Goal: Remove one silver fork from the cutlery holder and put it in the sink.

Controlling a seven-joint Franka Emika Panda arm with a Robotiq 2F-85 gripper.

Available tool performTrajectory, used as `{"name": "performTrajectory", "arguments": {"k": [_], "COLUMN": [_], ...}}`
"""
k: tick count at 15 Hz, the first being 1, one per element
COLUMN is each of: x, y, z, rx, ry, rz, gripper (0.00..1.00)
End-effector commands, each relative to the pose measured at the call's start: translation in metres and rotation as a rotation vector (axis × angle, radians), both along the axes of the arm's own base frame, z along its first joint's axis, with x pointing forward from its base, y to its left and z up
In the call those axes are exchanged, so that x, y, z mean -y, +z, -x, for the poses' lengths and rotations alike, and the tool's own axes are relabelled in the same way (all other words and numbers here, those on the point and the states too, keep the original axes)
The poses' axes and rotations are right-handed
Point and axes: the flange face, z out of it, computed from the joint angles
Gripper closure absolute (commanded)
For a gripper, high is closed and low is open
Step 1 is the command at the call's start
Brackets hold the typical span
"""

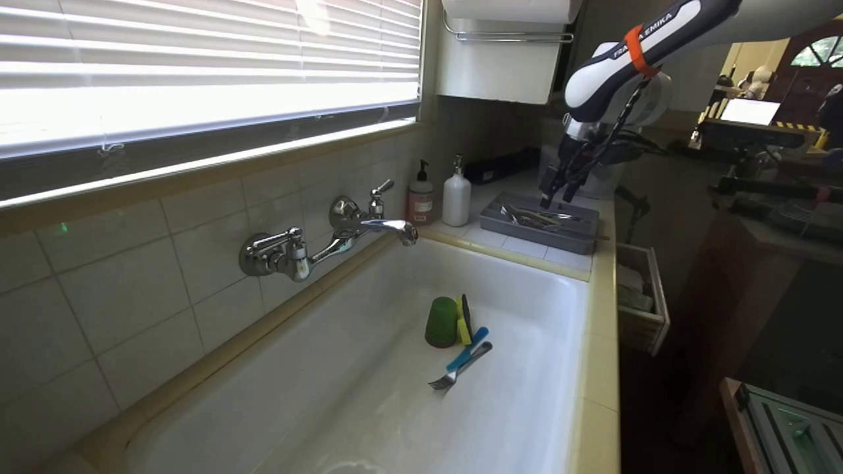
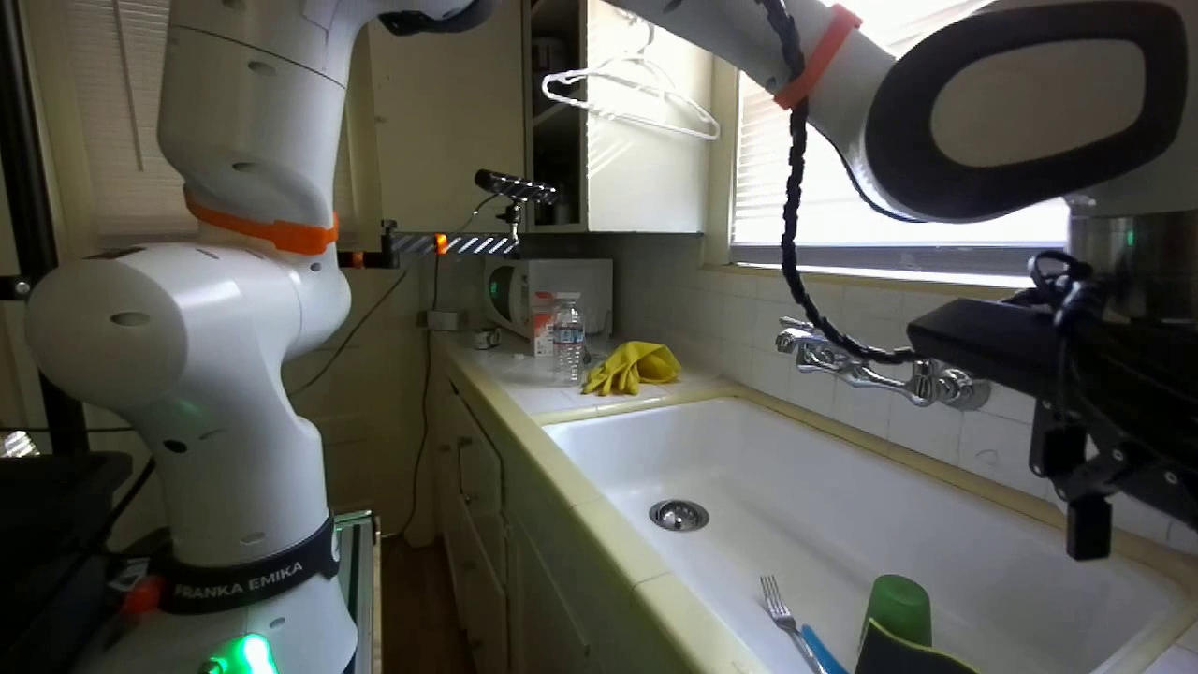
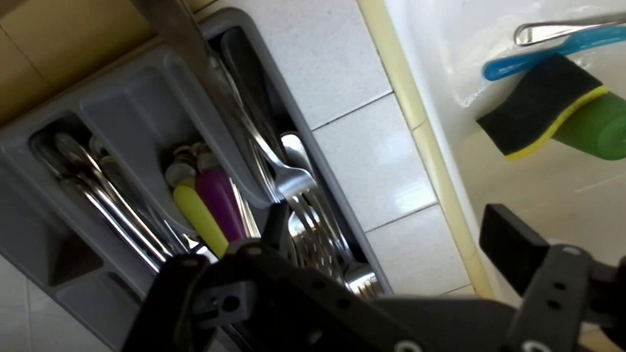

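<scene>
The cutlery holder is a grey compartment tray on the tiled counter, seen in an exterior view (image 1: 537, 235) and the wrist view (image 3: 132, 107). Several silver forks lie in its sink-side compartment. The top silver fork (image 3: 296, 181) has its handle sticking out over the tray's end. My gripper (image 1: 557, 197) is open and empty above the tray. In the wrist view the gripper (image 3: 398, 237) has one finger over the fork compartment and one over the sink's edge. The white sink (image 1: 527, 309) holds one silver fork (image 1: 448, 380) beside a blue-handled utensil (image 1: 467, 350).
A green cup (image 1: 441, 322) and a yellow-black sponge (image 1: 465, 319) lie in the sink. A chrome tap (image 1: 342, 237) reaches over it. A white soap bottle (image 1: 456, 197) and a red-labelled one (image 1: 420, 197) stand beside the tray. Yellow gloves (image 2: 636, 365) lie beyond the sink's far end.
</scene>
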Motion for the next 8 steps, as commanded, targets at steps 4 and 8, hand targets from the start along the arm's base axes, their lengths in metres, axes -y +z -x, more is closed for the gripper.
{"name": "performTrajectory", "arguments": {"k": [4,8], "x": [0.035,0.048], "y": [-0.045,-0.059], "z": [-0.008,-0.009], "rx": [-0.113,-0.152], "ry": [0.038,0.053], "rz": [0.042,0.055], "gripper": [0.00,0.00]}}
